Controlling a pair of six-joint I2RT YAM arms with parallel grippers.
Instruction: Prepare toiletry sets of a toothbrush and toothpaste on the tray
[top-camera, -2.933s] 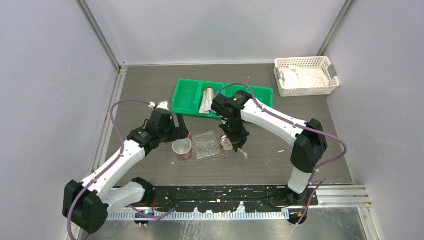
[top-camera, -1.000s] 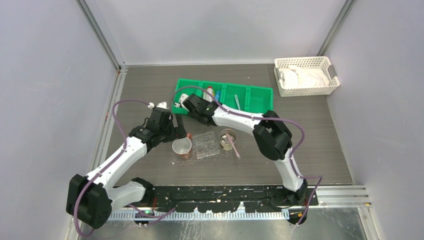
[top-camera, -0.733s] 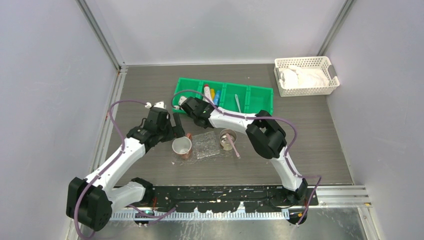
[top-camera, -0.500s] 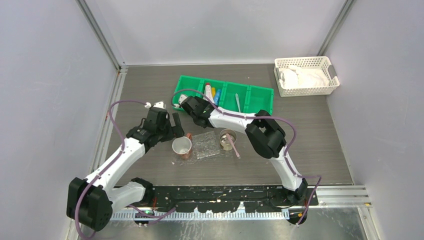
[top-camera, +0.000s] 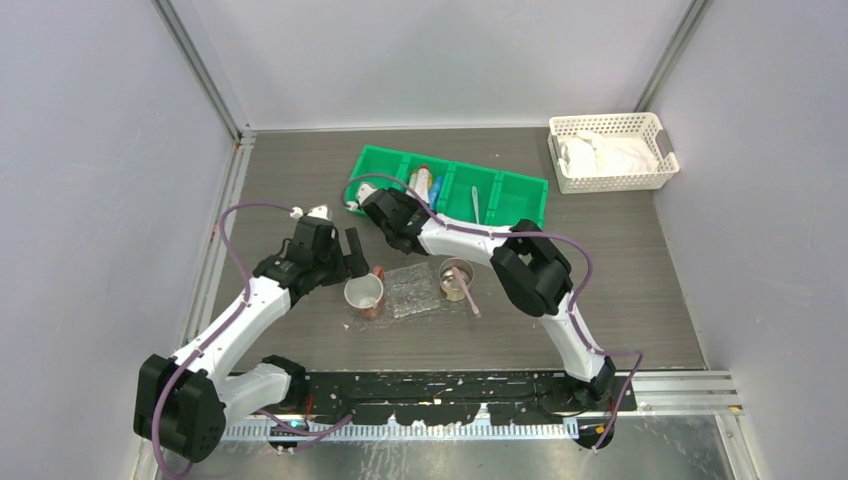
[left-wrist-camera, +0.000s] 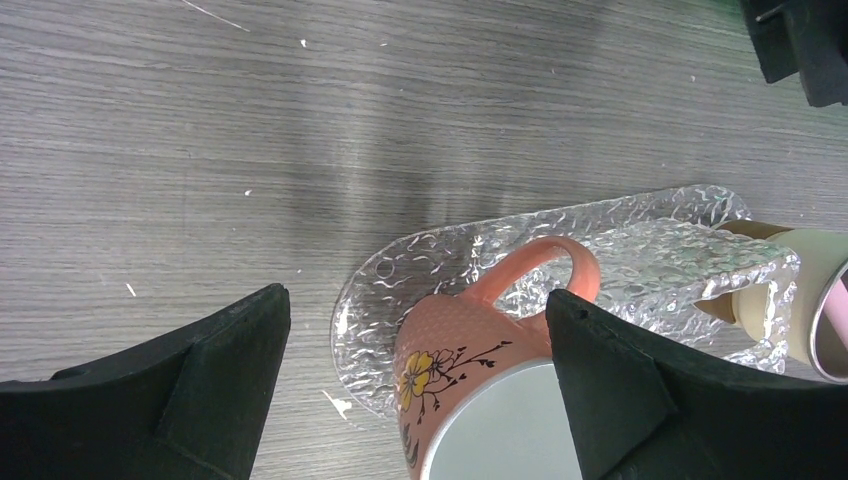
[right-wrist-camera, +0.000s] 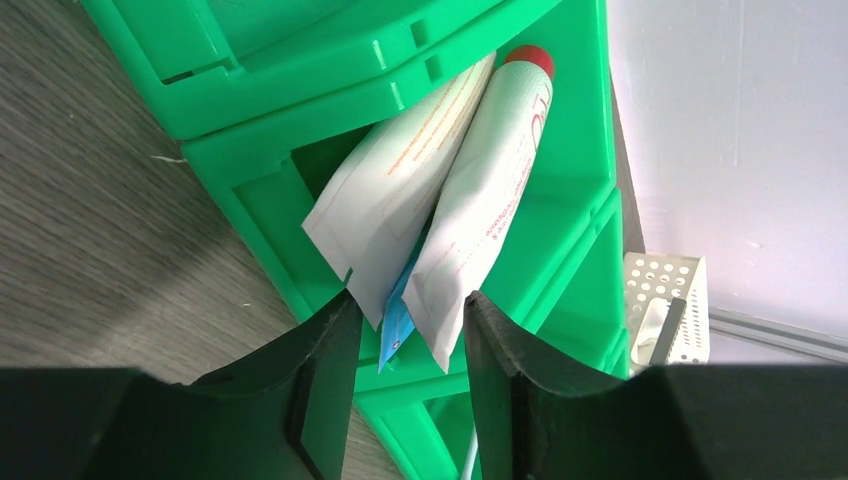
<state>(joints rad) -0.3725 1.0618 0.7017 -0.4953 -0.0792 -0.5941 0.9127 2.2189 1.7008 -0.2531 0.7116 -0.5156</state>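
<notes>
The see-through tray (top-camera: 413, 288) lies mid-table between a pink flowered cup (top-camera: 365, 295) and a second cup (top-camera: 457, 278) that holds the pale pink toothbrush (top-camera: 469, 297). The grey toothbrush (top-camera: 474, 205) lies in the green bin (top-camera: 520, 195). The toothpaste tubes lie in one bin compartment: a white one with red cap (right-wrist-camera: 485, 190), a pale one with orange print (right-wrist-camera: 390, 190), and a blue one (right-wrist-camera: 397, 325) beneath. My right gripper (right-wrist-camera: 408, 312) (top-camera: 398, 208) is open, with the tube tails between its fingertips. My left gripper (left-wrist-camera: 415, 300) (top-camera: 352, 250) is wide open over the pink cup (left-wrist-camera: 470, 390).
A white lattice basket (top-camera: 612, 152) with white cloth stands at the back right. The tray (left-wrist-camera: 620, 250) sits partly under the pink cup. The beige second cup (left-wrist-camera: 790, 300) touches its right end. The grey walls enclose the table on three sides.
My right arm swung from above the second cup to the green bin's tube compartment. The bin and tubes shifted slightly right in the last half second. My left gripper barely moved.
</notes>
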